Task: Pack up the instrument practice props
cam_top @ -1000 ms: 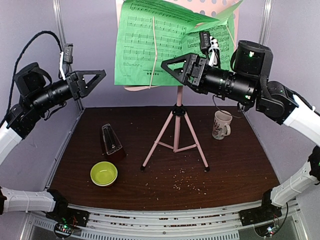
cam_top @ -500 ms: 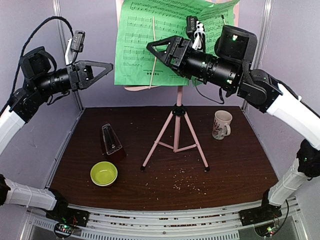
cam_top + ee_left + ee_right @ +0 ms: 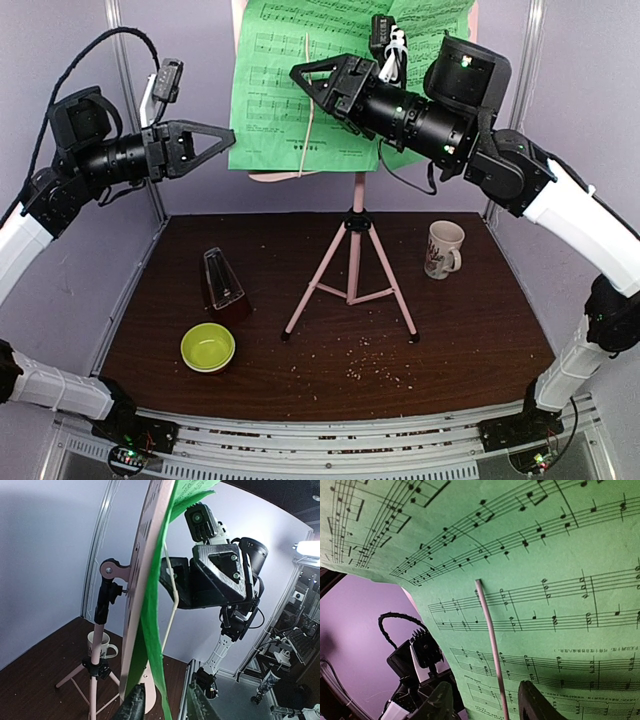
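Up at head height, both arms reach for the green sheet-music pages (image 3: 275, 90) resting on the pink music stand (image 3: 352, 260). The left pincer (image 3: 225, 138) is at the pages' left edge, its fingers spread, with the page edge lying in the gap between them; whether either finger touches, I cannot tell. The right pincer (image 3: 300, 78) faces the printed front, fingers spread to either side of the thin page-holder wire (image 3: 490, 630), pinching nothing. Far below the left pincer, the dark red pyramid metronome (image 3: 222, 282) stands on the counter (image 3: 470, 330), with a yellow-green bowl (image 3: 208, 347) just beside it. A white mug (image 3: 442, 248) sits well below the right pincer.
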`<state>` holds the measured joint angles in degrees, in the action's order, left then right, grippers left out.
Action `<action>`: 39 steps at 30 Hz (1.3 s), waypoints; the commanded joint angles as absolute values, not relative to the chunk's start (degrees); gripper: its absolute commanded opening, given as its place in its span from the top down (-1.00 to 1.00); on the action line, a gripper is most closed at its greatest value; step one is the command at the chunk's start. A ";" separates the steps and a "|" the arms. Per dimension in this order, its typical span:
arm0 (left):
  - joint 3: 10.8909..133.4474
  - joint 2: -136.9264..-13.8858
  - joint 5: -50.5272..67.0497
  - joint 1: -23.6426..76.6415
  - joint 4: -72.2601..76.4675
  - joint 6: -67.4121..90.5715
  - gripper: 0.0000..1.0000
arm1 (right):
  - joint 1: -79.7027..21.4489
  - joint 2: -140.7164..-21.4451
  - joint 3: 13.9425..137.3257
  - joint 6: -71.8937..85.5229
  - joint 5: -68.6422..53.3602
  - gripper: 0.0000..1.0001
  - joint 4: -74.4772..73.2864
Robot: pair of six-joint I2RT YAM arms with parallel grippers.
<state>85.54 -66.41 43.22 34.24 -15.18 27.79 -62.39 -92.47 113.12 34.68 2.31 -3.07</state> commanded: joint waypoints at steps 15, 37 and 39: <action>85.66 -66.97 37.99 36.29 -14.46 27.09 1.00 | -62.67 -93.14 114.20 32.22 3.86 0.65 0.18; 83.08 -61.08 25.09 36.21 -14.81 27.29 1.00 | -62.70 -87.93 100.59 25.37 6.11 1.00 11.95; 82.01 -58.69 18.68 36.15 -15.44 26.63 1.00 | -62.69 -88.07 100.56 25.68 6.99 1.00 11.54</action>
